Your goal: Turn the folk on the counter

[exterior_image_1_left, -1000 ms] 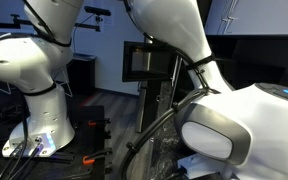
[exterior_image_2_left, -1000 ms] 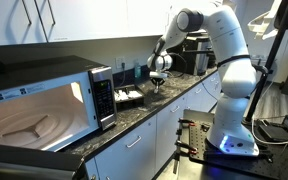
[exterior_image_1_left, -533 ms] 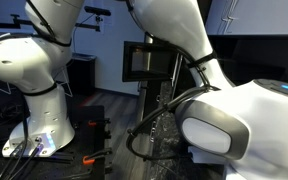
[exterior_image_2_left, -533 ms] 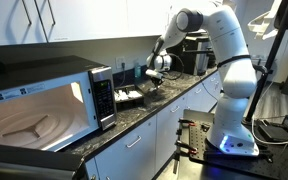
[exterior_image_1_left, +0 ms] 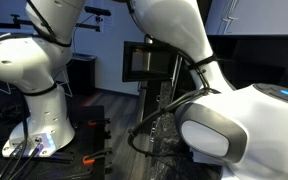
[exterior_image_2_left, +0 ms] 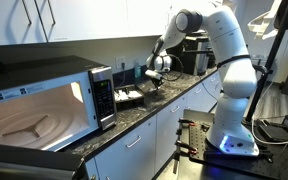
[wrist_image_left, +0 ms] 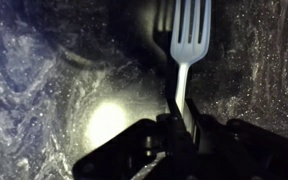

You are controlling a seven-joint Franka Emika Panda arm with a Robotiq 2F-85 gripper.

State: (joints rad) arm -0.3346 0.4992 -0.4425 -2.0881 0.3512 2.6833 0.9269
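In the wrist view a white plastic fork (wrist_image_left: 186,40) points its tines to the top edge, and my gripper (wrist_image_left: 180,118) is shut on its handle just above the glossy black speckled counter (wrist_image_left: 54,90). In an exterior view my gripper (exterior_image_2_left: 158,78) hangs low over the counter (exterior_image_2_left: 174,97), beside the black tray; the fork is too small to make out there. In an exterior view my arm's white links (exterior_image_1_left: 234,130) fill most of the picture and hide most of the counter.
A microwave (exterior_image_2_left: 44,100) with its door open stands on the counter. A black tray (exterior_image_2_left: 130,96) with white items lies between it and my gripper. Dark appliances (exterior_image_2_left: 194,55) stand at the far end. My arm's white base (exterior_image_1_left: 29,80) stands on a black table.
My gripper has shifted slightly toward the tray over the counter since a second ago. It stays shut on the fork. My arm's links shifted a little in the close exterior view.
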